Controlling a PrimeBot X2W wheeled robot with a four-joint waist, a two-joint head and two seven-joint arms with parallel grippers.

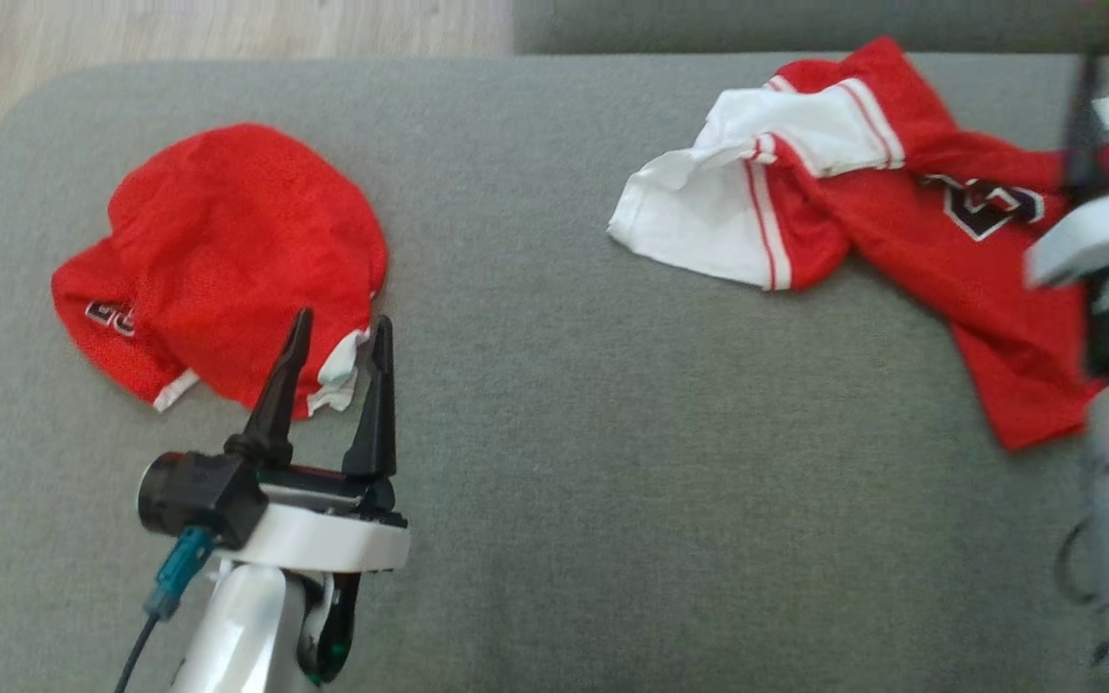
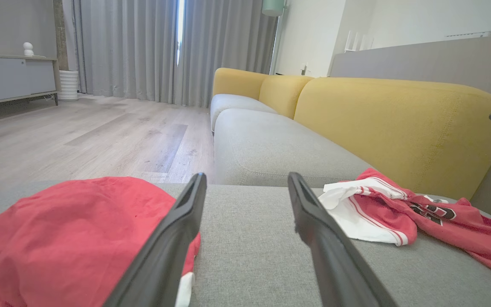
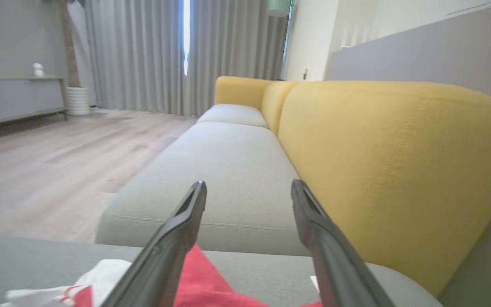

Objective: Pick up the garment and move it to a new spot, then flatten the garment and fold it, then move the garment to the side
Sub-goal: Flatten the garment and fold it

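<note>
Seemingly mesh red jersey (image 1: pixel 887 217), matt woven cushion (image 1: pixel 564 433)

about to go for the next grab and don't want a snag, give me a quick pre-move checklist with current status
1. left gripper open, empty: ok
2. right gripper open, nothing held: ok
3. red and white jersey lying flat: not ok, crumpled, white part turned over
4. red bundle apart from the jersey: ok
5. bare grey cushion between them for spreading: ok
6. left gripper clear of the red bundle: cannot tell
</note>
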